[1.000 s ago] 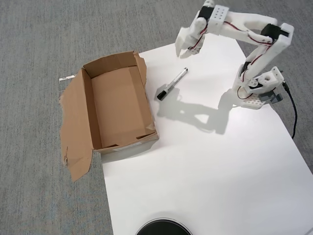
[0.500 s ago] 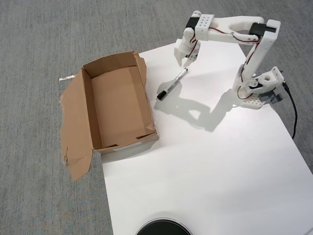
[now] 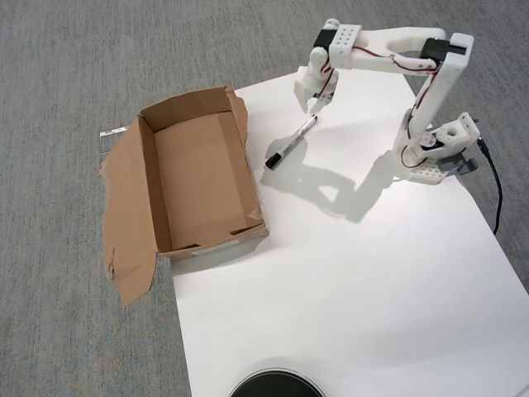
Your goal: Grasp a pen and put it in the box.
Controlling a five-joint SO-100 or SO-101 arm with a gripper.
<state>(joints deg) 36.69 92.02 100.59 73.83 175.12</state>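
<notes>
The pen lies at a slant on the white sheet, right of the box, its black cap at the lower left. It has a white barrel with dark print. The box is brown cardboard, open-topped and empty. Its torn flaps splay out on its left side. My gripper points down just above the pen's upper right end. Its jaws stand slightly apart and hold nothing.
The white sheet lies on grey carpet, and the box straddles its left edge. The arm's base stands at the sheet's right edge, with a black cable trailing off it. A black round object sits at the bottom edge.
</notes>
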